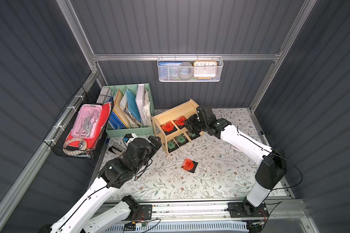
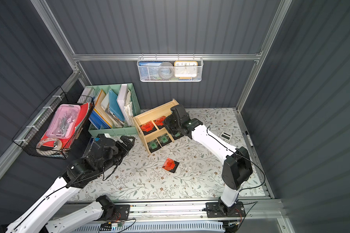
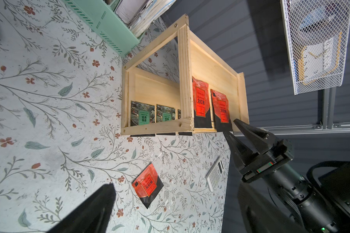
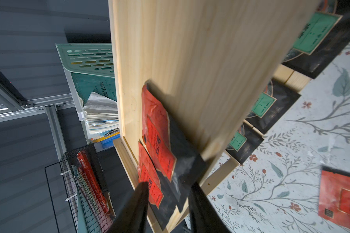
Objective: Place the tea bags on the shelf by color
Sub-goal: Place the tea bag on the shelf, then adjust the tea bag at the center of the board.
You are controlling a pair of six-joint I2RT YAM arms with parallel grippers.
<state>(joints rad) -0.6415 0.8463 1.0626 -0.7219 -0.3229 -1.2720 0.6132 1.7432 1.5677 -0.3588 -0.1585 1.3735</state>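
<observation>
Atop the shelf [image 1: 176, 114], sorts red tea bags [image 1: 167, 127] above green ones [image 1: 171, 144]; holds right claw [image 4: 169, 183] parted, empty, left claw [image 1: 155, 141] wide; last red bag [image 1: 188, 165] at six o'clock.

Shelf [image 1: 176, 114] beside file organizer [image 1: 129, 130], loose tea bag [image 1: 188, 165] before it

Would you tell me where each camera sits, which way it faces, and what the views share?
Both top views: high in front, looking down at the light wooden two-tier shelf on the floral table; left arm, right arm show.
Left wrist: on the left arm, facing the shelf's front; own open fingers, the right arm's fingers.
Right wrist: on the right arm, looking along the shelf's upper board; own fingers.
Shared: all show the loose orange-red tea bag.
</observation>
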